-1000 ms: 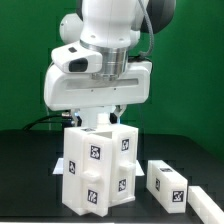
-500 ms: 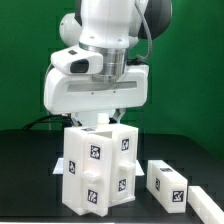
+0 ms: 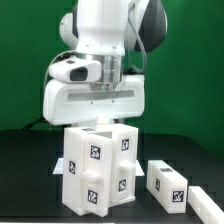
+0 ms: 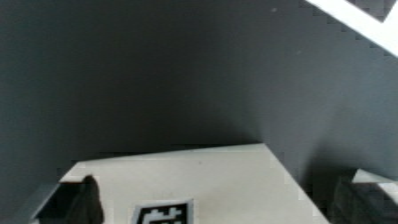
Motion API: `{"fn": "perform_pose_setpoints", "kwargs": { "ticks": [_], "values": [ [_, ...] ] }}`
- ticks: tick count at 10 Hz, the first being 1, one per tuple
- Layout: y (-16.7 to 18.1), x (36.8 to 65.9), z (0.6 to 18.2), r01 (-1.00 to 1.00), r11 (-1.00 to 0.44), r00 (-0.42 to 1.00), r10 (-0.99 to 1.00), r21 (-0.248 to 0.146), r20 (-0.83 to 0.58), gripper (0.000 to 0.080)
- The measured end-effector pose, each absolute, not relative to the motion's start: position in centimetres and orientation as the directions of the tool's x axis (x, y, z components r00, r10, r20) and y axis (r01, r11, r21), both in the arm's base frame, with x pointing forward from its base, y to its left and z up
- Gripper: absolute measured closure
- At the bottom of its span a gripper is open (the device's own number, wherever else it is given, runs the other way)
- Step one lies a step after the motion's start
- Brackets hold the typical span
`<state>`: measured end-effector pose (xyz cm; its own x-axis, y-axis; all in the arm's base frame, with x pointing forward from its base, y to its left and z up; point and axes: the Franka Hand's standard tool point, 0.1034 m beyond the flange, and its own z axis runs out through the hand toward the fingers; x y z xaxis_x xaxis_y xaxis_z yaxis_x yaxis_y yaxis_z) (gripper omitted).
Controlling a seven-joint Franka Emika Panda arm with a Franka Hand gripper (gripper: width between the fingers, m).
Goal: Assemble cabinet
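Gripping: nothing that the pictures show. The gripper [image 4: 217, 197] has its jaws spread wide, with a dark fingertip [image 4: 71, 203] at each side of the wrist view and no contact visible.
Cabinet: the cabinet [image 3: 100, 165] stands upright on the black table [image 3: 25, 205] at the lower centre of the exterior view. It is directly under the arm's hand, and a recess shows at its top.
Loose parts: a tagged white block [image 3: 166, 181] lies low on the exterior view's right, just beside the cabinet. A second piece [image 3: 207, 200] is cut off by the lower right corner.
Handling: I judge it to be stiff plastic, hollow and so fairly light. The smooth walls are likely slippery, and it could slide or tip if nudged sideways.
Where to hold: probably across one thin wall at the top rim, pads flat on both faces, because the whole body looks too broad for the jaws.
Exterior view only: it shows the full cabinet, the tags on its faces, the loose parts and the arm above them. The fingertips are hidden behind the cabinet's walls.
Wrist view only: it shows the fingertips and the gap between them, over a white face carrying a tag [image 4: 166, 213], probably part of the cabinet. A pale strip [image 4: 365, 15] in one corner shows too little to name.
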<state>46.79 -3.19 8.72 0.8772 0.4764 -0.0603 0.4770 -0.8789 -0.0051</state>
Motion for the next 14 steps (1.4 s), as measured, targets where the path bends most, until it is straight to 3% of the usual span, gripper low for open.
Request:
{"fn": "perform_pose_setpoints", "kwargs": {
  "ticks": [10,14],
  "values": [
    [-2.3,54.5,9.0,0.502,-0.863,0.864,0.503,0.052,0.016,0.0151],
    [-1.8,56.4,9.9,0.512,-0.856,0.856,0.515,0.063,0.037,0.0151]
  ]
}}
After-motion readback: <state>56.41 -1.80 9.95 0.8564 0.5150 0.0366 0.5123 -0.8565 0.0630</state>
